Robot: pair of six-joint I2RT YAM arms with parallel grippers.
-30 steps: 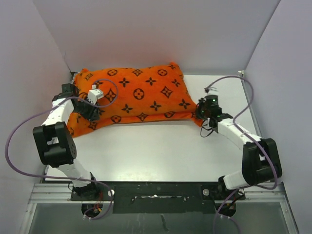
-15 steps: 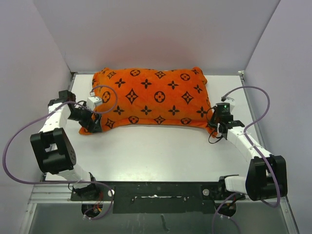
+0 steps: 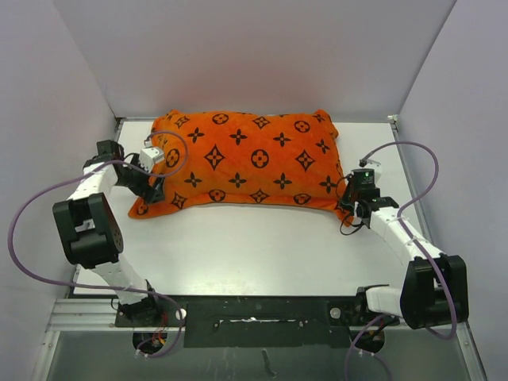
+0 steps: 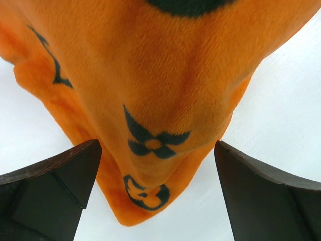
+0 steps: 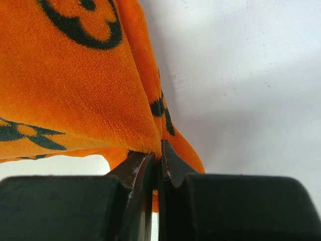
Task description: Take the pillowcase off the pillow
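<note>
Top external view showed you the pillowcase (image 3: pixel 246 163) lying plump across the far half of the table (image 3: pixel 262 254), with the pillow hidden inside it. Its orange fabric carried dark flower, four-point star and ringed-flower motifs. In the left wrist view you saw the left gripper (image 4: pixel 156 150) spread wide, its fingers (image 4: pixel 55 186) flanking the pillowcase's near left corner. In the right wrist view you saw the right gripper (image 5: pixel 159 150) pinched onto a fold of fabric at the near right corner, jaws almost together.
</note>
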